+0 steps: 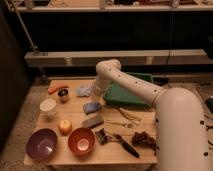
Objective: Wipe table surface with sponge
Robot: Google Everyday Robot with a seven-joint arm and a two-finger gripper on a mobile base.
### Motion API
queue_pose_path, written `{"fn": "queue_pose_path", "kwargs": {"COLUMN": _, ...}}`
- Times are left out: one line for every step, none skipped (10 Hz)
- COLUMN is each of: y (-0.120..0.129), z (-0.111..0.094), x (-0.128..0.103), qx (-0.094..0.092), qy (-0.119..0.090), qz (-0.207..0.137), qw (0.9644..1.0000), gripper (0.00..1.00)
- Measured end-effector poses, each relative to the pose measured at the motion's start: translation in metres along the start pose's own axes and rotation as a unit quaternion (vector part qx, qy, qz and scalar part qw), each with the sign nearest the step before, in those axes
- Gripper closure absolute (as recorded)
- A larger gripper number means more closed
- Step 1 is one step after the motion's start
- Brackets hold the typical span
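Hovering just over the sponge [92, 107] was the pincer [99, 94] — spread or pressed together, could not tell. Sponge lay flat on the bench [75, 109], between pale blue cloth [84, 91] and dark grey block [93, 121].

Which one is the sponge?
On the light-brown wooden table top, left of the green tray, a small blue-grey square sponge lies just in front of the robot's tool. The dark grey block nearer us is darker; the pale blue cloth behind is wrinkly.
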Motion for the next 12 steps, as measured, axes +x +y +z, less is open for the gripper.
{"fn": "queue_pose_path", "kwargs": {"y": 0.003, "z": 0.003, "x": -0.002, "qx": -0.003, "qy": -0.002, "qz": -0.009, "qw": 1.0000, "gripper": 0.23}}
{"fn": "queue_pose_path", "kwargs": {"y": 0.005, "z": 0.005, "x": -0.003, "qx": -0.006, "qy": -0.002, "qz": -0.016, "qw": 0.9999, "gripper": 0.20}}
{"fn": "queue_pose_path", "kwargs": {"y": 0.007, "z": 0.008, "x": -0.003, "qx": -0.009, "qy": 0.000, "qz": -0.022, "qw": 0.9997, "gripper": 0.20}}
{"fn": "queue_pose_path", "kwargs": {"y": 0.009, "z": 0.011, "x": -0.003, "qx": -0.012, "qy": 0.001, "qz": -0.025, "qw": 0.9996, "gripper": 0.20}}
{"fn": "queue_pose_path", "kwargs": {"y": 0.011, "z": 0.015, "x": -0.002, "qx": -0.016, "qy": 0.001, "qz": -0.027, "qw": 0.9995, "gripper": 0.20}}
{"fn": "queue_pose_path", "kwargs": {"y": 0.012, "z": 0.018, "x": -0.002, "qx": -0.019, "qy": 0.002, "qz": -0.028, "qw": 0.9994, "gripper": 0.20}}
{"fn": "queue_pose_path", "kwargs": {"y": 0.013, "z": 0.020, "x": -0.003, "qx": -0.022, "qy": 0.002, "qz": -0.028, "qw": 0.9994, "gripper": 0.20}}
{"fn": "queue_pose_path", "kwargs": {"y": 0.013, "z": 0.023, "x": -0.003, "qx": -0.026, "qy": 0.003, "qz": -0.028, "qw": 0.9993, "gripper": 0.20}}
{"fn": "queue_pose_path", "kwargs": {"y": 0.013, "z": 0.026, "x": -0.003, "qx": -0.029, "qy": 0.004, "qz": -0.029, "qw": 0.9992, "gripper": 0.20}}
{"fn": "queue_pose_path", "kwargs": {"y": 0.013, "z": 0.029, "x": -0.004, "qx": -0.031, "qy": 0.005, "qz": -0.029, "qw": 0.9991, "gripper": 0.20}}
{"fn": "queue_pose_path", "kwargs": {"y": 0.012, "z": 0.032, "x": -0.005, "qx": -0.034, "qy": 0.005, "qz": -0.029, "qw": 0.9990, "gripper": 0.20}}
{"fn": "queue_pose_path", "kwargs": {"y": 0.011, "z": 0.037, "x": -0.007, "qx": -0.036, "qy": 0.006, "qz": -0.029, "qw": 0.9989, "gripper": 0.20}}
